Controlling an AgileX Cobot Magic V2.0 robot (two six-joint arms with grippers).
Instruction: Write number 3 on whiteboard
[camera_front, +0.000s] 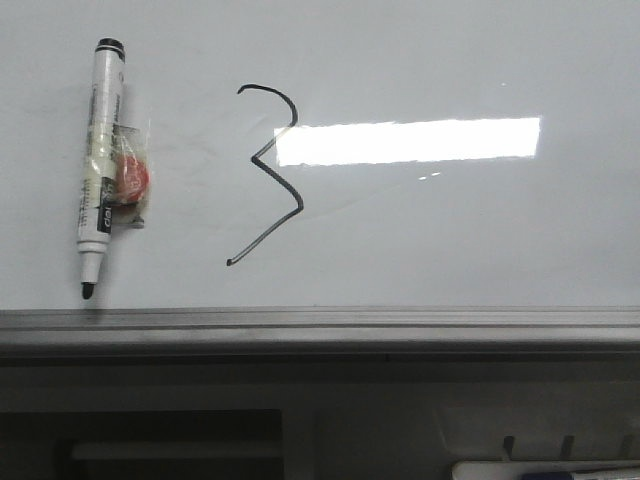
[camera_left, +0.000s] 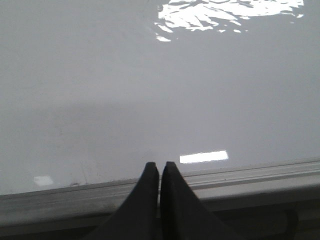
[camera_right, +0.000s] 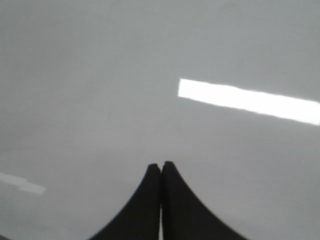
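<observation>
Here, from the front, a black zigzag number 3 (camera_front: 268, 175) stands drawn left of centre on the whiteboard (camera_front: 450, 240), its top hook touching a bright light reflection (camera_front: 408, 141), with an uncapped marker (camera_front: 101, 165) lying well to its left. At the left wrist, the left gripper (camera_left: 160, 169) is pinched closed on nothing above the board's grey edge rail (camera_left: 250, 177). At the right wrist, the right gripper (camera_right: 160, 167) is likewise closed and empty over bare board.
</observation>
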